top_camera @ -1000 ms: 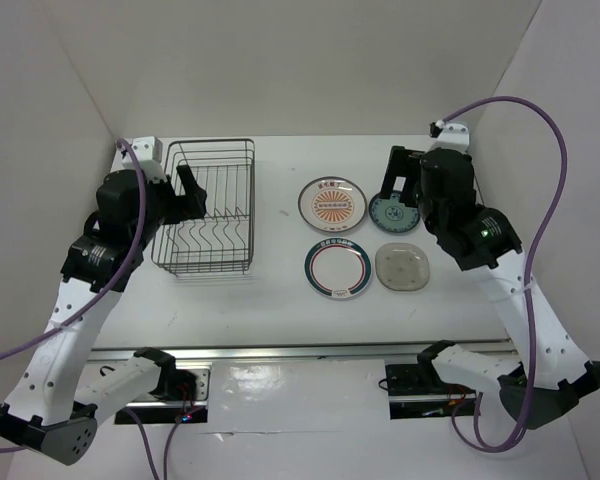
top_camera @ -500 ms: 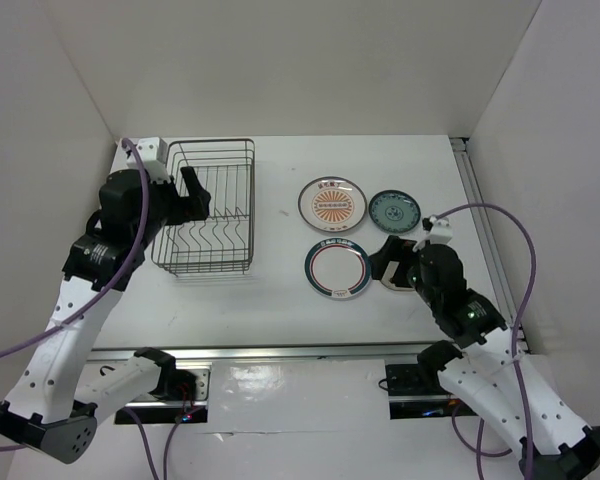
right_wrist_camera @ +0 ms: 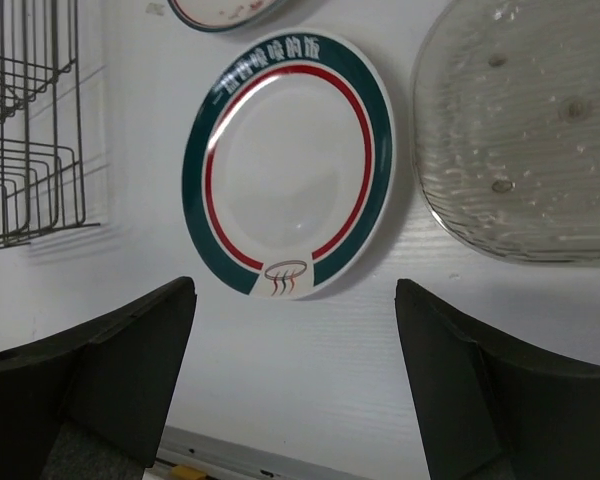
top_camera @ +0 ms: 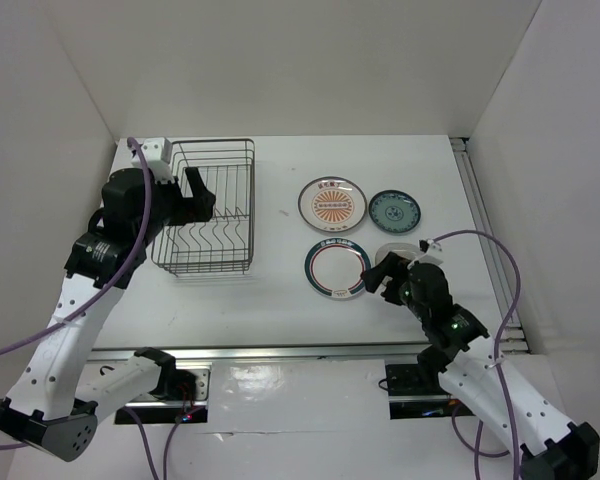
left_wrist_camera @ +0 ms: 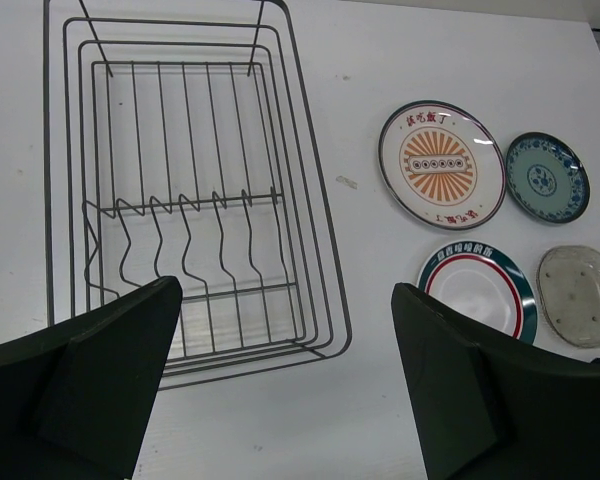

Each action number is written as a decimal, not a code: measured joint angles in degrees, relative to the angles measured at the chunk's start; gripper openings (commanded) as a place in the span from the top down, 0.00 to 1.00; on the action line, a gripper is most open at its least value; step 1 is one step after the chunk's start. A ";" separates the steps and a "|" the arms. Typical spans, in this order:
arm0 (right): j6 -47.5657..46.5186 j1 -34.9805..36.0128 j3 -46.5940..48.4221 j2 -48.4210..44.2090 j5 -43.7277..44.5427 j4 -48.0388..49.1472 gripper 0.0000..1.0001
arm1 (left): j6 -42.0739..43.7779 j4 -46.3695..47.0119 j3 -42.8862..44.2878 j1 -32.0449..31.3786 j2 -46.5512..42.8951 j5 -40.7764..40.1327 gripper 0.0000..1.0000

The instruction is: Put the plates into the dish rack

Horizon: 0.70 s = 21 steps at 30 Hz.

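The dark wire dish rack (top_camera: pixel 205 268) stands empty at the left, also in the left wrist view (left_wrist_camera: pixel 310 200). Four plates lie flat to its right: orange sunburst (top_camera: pixel 332 204), teal-blue (top_camera: pixel 394 211), teal-red rimmed (top_camera: pixel 336 269), and translucent grey (top_camera: pixel 395 249), which is partly hidden by my right arm. My left gripper (top_camera: pixel 195 195) is open and empty above the rack's near right part (left_wrist_camera: pixel 280 390). My right gripper (top_camera: pixel 382 276) is open and empty, low just in front of the teal-red rimmed plate (right_wrist_camera: pixel 288 162) and the translucent plate (right_wrist_camera: pixel 525 130).
White walls close in the table at the left, back and right. A metal rail (top_camera: pixel 300 350) runs along the near edge. The rack's corner (right_wrist_camera: pixel 30 150) shows at the left of the right wrist view.
My right arm has pulled back from over the teal-blue plate at the far right and come down near the front, by the teal-red rimmed and translucent plates. The left arm has barely moved.
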 measured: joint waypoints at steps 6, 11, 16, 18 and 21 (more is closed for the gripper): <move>4.92 0.66 -6.51 3.21 0.26 4.59 0.15 | 0.00 0.00 0.00 0.00 0.00 0.92 0.00; 6.51 1.81 -9.86 6.01 0.11 9.92 0.29 | 0.07 0.00 0.00 0.00 0.00 1.46 0.00; 7.56 2.58 -10.69 8.61 0.07 15.28 0.29 | 0.07 0.00 0.00 0.00 0.00 1.51 0.00; 8.07 3.04 -10.88 10.03 0.31 17.46 0.29 | 0.07 0.04 0.00 0.00 0.02 1.53 0.00; 8.94 3.93 -12.20 11.61 0.74 21.07 0.29 | 0.07 0.04 0.00 0.00 0.00 1.86 0.00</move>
